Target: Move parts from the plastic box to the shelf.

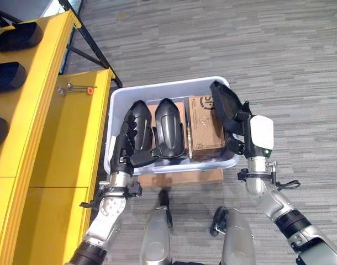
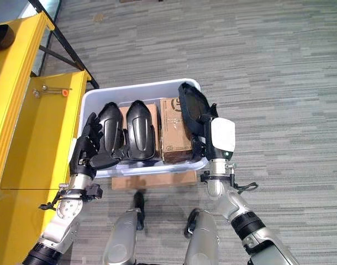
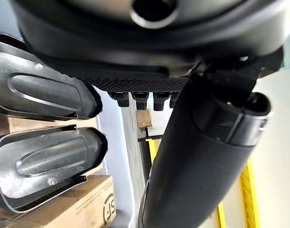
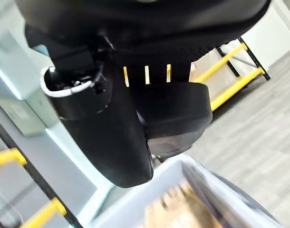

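Partway through, by the look of it: dark parts [image 1: 11,36] already on the yellow shelf [image 1: 47,110], two parts [image 1: 169,128] lying in the plastic box [image 1: 116,99], left hand [image 1: 126,144] open beside one, right hand [image 1: 235,124] gripping a lifted part [image 1: 224,102].

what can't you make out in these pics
- Left hand: whether it actually touches the black part; its fingers cover the contact in the eye views.
- Cardboard box contents: closed.
- Small items on the yellow shelf: too small to identify.
- Plastic box contents in the right wrist view: blurred, behind the right hand, which grips another black part.
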Motion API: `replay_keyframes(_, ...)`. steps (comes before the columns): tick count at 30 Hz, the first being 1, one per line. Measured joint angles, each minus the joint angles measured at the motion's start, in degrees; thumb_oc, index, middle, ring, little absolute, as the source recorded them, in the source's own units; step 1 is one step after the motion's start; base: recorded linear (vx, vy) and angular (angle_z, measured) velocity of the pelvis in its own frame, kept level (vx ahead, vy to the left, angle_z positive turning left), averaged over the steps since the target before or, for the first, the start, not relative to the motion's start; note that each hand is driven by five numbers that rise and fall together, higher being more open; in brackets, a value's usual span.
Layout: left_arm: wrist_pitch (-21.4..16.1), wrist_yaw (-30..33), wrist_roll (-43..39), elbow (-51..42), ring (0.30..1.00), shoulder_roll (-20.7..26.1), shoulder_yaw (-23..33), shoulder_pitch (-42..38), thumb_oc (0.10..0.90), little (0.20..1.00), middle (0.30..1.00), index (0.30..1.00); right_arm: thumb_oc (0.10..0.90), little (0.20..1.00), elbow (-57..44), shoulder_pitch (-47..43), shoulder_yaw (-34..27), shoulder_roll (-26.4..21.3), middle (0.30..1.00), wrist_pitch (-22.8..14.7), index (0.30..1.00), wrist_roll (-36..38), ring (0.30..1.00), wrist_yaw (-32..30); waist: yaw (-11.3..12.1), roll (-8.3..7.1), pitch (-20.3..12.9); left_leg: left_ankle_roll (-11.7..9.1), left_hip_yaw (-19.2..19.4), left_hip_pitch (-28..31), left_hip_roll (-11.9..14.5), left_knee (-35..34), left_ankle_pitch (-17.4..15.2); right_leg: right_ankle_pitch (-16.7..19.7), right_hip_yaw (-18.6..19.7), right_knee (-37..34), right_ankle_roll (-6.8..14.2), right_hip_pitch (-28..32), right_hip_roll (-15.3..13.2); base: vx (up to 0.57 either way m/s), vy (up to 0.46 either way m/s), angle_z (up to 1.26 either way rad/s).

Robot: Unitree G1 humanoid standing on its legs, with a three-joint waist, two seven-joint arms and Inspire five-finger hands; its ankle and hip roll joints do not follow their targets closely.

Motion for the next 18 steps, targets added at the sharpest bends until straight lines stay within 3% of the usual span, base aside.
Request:
replay_keyframes(9, 0.80, 1.03, 0.05, -0.92, 1.000, -0.11, 6.34, 6.55, 0.900, 1.000, 1.000, 1.000, 0.400, 0.300, -7.95, -0.20, -1.33, 0.01, 0.300, -1.87, 0.300, 0.01, 0.300, 5.31, 0.55, 0.15, -0.20, -0.09, -0.46, 3.75, 1.28, -1.56, 0.34, -3.71, -1.26, 3.08, -1.77, 2.82, 0.13, 0.07, -0.048, 0.04)
replay_keyframes(11, 0.85, 0.56, 0.04, -2.44, 1.000, -0.12, 6.91, 8.86, 0.900, 1.000, 1.000, 1.000, 0.400, 0.300, -10.23, -0.18, -1.37, -0.06, 0.300, -1.96, 0.300, 0.03, 0.300, 6.95, 0.52, 0.47, -0.41, 0.42, 0.89, 3.58, 2.23, -2.72, 0.65, -4.38, -2.73, 3.84, -2.63, 3.00, -0.21, 0.03, -0.028, 0.25)
replay_keyframes(12, 0.87, 0.02, 0.05, -3.13, 1.000, -0.15, 6.98, 9.62, 0.900, 1.000, 1.000, 1.000, 0.400, 0.300, -10.91, -0.12, -1.38, -0.18, 0.300, -2.04, 0.300, 0.02, 0.300, 7.34, 0.40, 0.71, -0.56, 0.61, 2.49, 3.63, 3.08, -3.34, 0.74, -4.55, -3.94, 3.87, -3.14, 3.23, -0.50, -0.02, -0.055, 0.52)
replay_keyframes(14, 1.69, -4.18, -0.37, -3.50, 1.000, -0.16, 6.70, 9.99, 0.900, 1.000, 1.000, 1.000, 0.400, 0.300, -12.24, 0.44, -1.77, -0.60, 0.300, -2.29, 0.300, 0.00, 0.300, 8.45, 0.07, 0.83, -0.69, 2.51, 10.10, 4.86, 5.67, -5.76, -0.07, -5.06, -7.81, 3.58, -4.43, 4.71, -2.18, -0.10, -0.030, 0.82)
replay_keyframes(15, 2.47, -6.67, -0.33, -3.34, 1.000, 0.02, 5.90, 9.48, 0.900, 1.000, 1.000, 1.000, 0.400, 0.300, -13.47, 0.71, -1.92, -1.57, 0.300, -2.27, 0.300, -0.03, 0.300, 9.18, -0.39, 0.84, -0.88, 2.29, 13.55, 4.99, 6.65, -6.00, -1.22, -5.17, -9.72, 3.47, -4.62, 5.23, -3.54, -0.18, 0.019, 0.97)
replay_keyframes(18, 2.64, -9.93, -0.81, -2.41, 1.000, 0.31, 1.64, 8.96, 0.900, 1.000, 1.000, 1.000, 0.400, 0.300, -15.22, 0.43, -1.81, -3.73, 0.300, -2.37, 0.300, -0.04, 0.300, 11.31, -0.52, 1.57, -1.53, 1.99, 17.16, 6.23, 7.27, -3.38, -1.27, -5.14, -12.43, 3.57, -5.07, 5.54, -6.44, -0.23, 0.044, 0.61)
